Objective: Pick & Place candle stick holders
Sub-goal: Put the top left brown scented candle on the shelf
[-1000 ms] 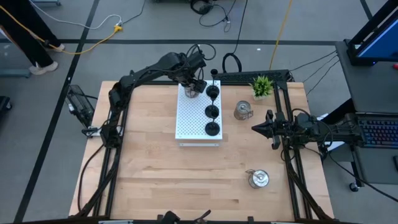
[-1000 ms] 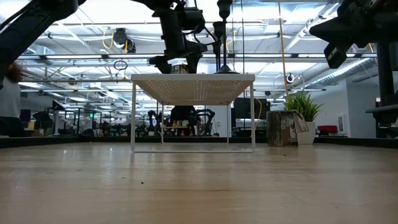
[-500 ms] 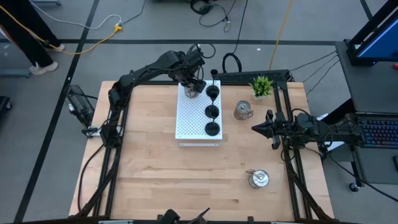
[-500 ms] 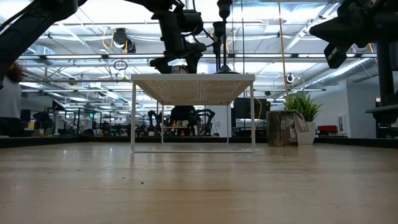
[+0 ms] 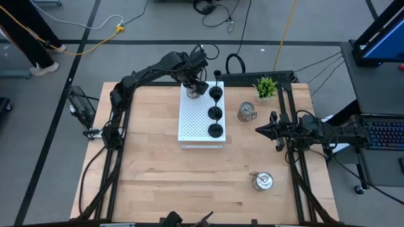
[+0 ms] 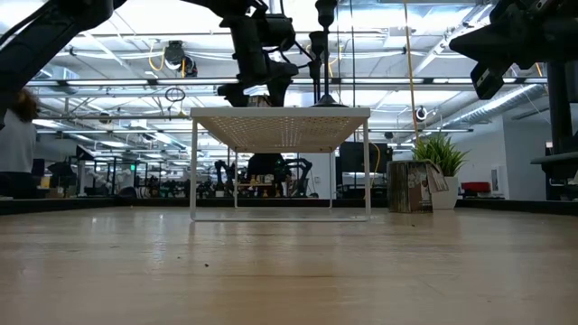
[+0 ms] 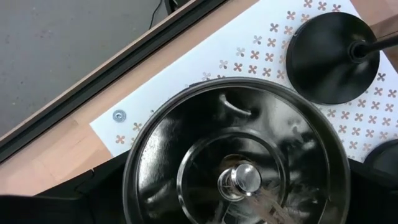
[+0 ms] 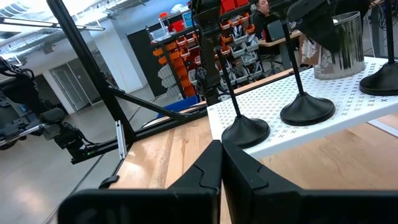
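Left gripper (image 5: pixel 196 88) hangs over the far left corner of the white perforated stand (image 5: pixel 192 123), in the upper middle of the overhead frame, its fingers spread apart above a silver candle holder (image 7: pixel 239 158) that sits on the stand. From the left wrist camera that holder fills most of the frame: a shiny, dark-reflecting round cup with a small knob at its centre. Three black candle holders (image 5: pixel 215 112) stand in a row down the stand's right side, each a round flat base with a thin stem. Two more silver candle holders rest on the wooden table (image 5: pixel 151 176): one (image 5: pixel 246 112) just right of the stand, near the small green plant (image 5: pixel 266 86), the other (image 5: pixel 261 181) toward the lower right of the frame. Right gripper (image 5: pixel 260 130) waits at the right edge of the table, fingers pressed together and holding nothing. No writing or brand can be read on any holder.
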Action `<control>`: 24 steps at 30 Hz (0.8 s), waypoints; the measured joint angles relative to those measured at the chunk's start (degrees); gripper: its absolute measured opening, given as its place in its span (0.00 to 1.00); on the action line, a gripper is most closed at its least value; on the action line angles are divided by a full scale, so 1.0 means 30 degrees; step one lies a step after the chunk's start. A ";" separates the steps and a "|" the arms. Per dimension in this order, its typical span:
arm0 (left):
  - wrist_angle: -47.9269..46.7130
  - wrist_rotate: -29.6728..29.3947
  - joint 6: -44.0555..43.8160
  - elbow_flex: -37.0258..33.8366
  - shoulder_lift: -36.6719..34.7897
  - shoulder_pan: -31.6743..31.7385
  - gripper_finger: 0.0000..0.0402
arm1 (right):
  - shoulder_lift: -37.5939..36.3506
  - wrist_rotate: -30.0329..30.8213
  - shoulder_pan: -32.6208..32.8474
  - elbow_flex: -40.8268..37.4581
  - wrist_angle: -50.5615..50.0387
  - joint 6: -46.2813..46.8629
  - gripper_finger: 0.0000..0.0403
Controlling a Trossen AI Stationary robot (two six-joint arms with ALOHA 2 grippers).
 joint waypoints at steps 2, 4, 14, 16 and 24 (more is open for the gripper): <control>-0.0164 0.0000 -0.0026 0.0000 0.0000 0.0000 0.98 | -0.0001 0.0007 0.0000 0.0000 0.0000 -0.0007 0.00; -0.0485 0.0000 -0.0068 0.0000 0.0000 0.0000 0.98 | 0.0000 0.0000 -0.0006 0.0000 0.0000 -0.0028 0.00; -0.1416 -0.0984 -0.0954 0.0000 0.0000 0.0000 0.99 | -0.0002 0.0000 0.0001 0.0000 0.0000 -0.0066 0.00; -0.1409 -0.0991 -0.0873 0.0000 0.0000 -0.0038 0.99 | -0.0006 0.0000 -0.0005 0.0000 0.0000 -0.0064 0.00; -0.1259 -0.0984 -0.0589 0.0000 0.0000 -0.0225 0.99 | -0.0004 -0.0007 -0.0003 0.0000 0.0000 -0.0066 0.00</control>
